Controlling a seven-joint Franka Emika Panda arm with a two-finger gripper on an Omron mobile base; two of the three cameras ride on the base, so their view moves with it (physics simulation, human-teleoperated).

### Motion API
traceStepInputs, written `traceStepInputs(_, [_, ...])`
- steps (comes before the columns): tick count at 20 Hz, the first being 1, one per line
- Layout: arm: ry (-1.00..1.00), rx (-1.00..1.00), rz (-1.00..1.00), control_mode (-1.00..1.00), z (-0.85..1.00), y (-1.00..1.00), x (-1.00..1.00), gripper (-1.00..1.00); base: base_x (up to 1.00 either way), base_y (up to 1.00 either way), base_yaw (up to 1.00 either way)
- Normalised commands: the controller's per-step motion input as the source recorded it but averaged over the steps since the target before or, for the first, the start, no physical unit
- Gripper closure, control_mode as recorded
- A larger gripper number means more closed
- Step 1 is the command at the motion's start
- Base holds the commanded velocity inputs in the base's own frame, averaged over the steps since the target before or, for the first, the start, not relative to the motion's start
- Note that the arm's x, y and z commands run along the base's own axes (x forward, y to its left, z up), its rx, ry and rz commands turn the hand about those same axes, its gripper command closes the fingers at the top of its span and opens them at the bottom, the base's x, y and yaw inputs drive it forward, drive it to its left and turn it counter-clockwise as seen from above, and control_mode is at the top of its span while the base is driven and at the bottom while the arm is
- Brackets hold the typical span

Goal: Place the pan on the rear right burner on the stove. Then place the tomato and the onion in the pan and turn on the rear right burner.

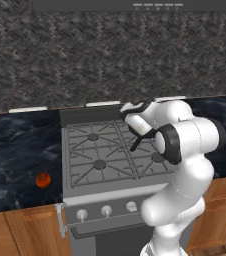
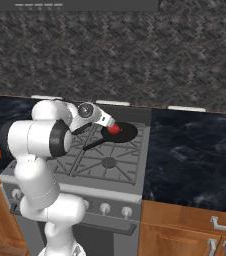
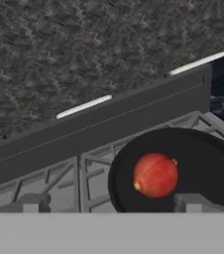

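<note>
On the dark counter left of the grey steel stove (image 1: 100,155) lies the small orange-red tomato (image 1: 43,180), while the pinkish-red onion (image 3: 155,175) sits in the round matte-black pan (image 2: 120,132) at the rear right, beneath the wide-open, empty gripper (image 3: 111,202).

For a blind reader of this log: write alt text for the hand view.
A pinkish-red onion lies in the black pan on the stove, just ahead of the open gripper, whose two fingertips stand wide apart at the bottom. Behind the pan runs the stove's grey back rail, then a dark patterned wall.
</note>
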Motion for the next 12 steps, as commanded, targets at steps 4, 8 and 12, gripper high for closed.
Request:
traceStepInputs(4, [-0.02,0.00,0.00,-1.00,0.79,0.31,-0.35,-1.00,0.00,0.00,0.00])
traceStepInputs(8, [0.00,0.00,0.00,-1.00,0.85,0.35,-0.39,-1.00,0.00,0.00,0.00])
traceStepInputs(12, [0.00,0.00,0.00,-1.00,0.82,0.39,-0.49,-1.00,0.00,0.00,0.00])
